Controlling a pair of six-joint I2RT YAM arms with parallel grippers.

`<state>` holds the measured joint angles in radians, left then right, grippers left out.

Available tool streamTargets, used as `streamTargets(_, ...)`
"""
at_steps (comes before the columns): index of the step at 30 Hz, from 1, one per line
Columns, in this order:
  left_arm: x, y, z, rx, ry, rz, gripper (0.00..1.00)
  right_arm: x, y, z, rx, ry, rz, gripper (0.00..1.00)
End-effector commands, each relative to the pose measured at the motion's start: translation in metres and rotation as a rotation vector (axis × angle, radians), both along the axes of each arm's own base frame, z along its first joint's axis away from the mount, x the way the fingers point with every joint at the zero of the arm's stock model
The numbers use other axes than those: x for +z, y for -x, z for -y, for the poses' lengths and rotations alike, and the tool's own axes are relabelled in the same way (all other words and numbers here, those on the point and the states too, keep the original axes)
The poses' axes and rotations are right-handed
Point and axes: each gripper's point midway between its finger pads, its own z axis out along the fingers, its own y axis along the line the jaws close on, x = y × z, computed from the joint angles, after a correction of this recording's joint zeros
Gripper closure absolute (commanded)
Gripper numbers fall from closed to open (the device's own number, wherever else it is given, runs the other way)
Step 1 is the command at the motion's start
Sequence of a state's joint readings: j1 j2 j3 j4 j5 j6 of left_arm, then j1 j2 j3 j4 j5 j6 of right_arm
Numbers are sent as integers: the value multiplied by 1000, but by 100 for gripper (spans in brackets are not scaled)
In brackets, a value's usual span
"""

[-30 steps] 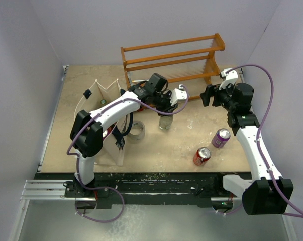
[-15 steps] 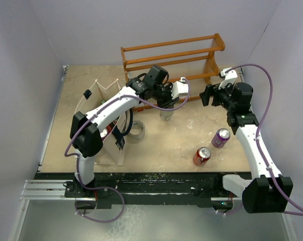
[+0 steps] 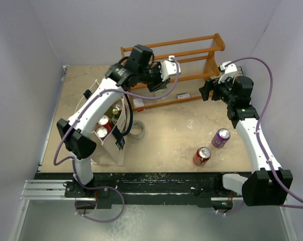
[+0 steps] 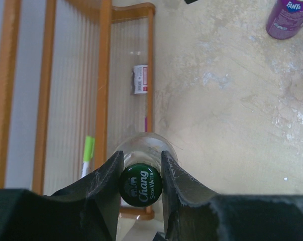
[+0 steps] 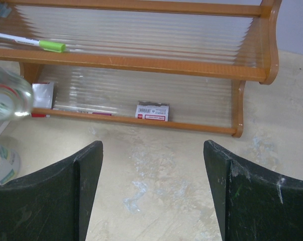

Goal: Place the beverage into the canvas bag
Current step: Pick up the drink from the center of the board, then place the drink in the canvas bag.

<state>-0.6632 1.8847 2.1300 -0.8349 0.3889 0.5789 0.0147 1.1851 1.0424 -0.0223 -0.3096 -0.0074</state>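
My left gripper (image 4: 141, 156) is shut on the neck of a clear glass soda-water bottle with a green cap (image 4: 141, 185). It holds the bottle in the air in front of the wooden rack, just right of the canvas bag's far end. In the top view the left gripper (image 3: 149, 85) is raised. The cream canvas bag (image 3: 107, 150) with navy straps stands open at the left, with several cans inside. The bottle's base also shows in the right wrist view (image 5: 8, 98). My right gripper (image 5: 154, 193) is open and empty at the right, facing the rack (image 3: 207, 91).
The orange-brown wooden rack (image 3: 191, 54) stands along the back, with a green-capped pen (image 5: 51, 46) and a small label (image 5: 152, 111) on it. A tape roll (image 3: 136, 130) lies beside the bag. A purple Fanta can (image 3: 221, 137) and a red can (image 3: 201, 156) lie at the right front.
My left gripper has lifted the bottle off the table and carried it back towards the rack. The right arm has barely moved.
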Motion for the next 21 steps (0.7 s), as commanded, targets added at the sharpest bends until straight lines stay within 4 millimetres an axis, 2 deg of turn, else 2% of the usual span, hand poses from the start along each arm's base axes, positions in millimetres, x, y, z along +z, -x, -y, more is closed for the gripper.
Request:
streamTargets(1, 148, 21, -39, 28, 241, 304, 100, 21, -6, -5, 35, -4, 55, 18)
streamTargets(10, 214, 51, -99, 91, 339, 405, 100, 23, -22, -13, 60, 10, 37, 18)
streamTargets(18, 237, 79, -163, 141, 405, 405, 100, 26, -40, -42, 125, 45, 33, 18)
streamTargets(21, 237, 91, -190, 185, 423, 397, 100, 26, -45, -58, 158, 55, 34, 18)
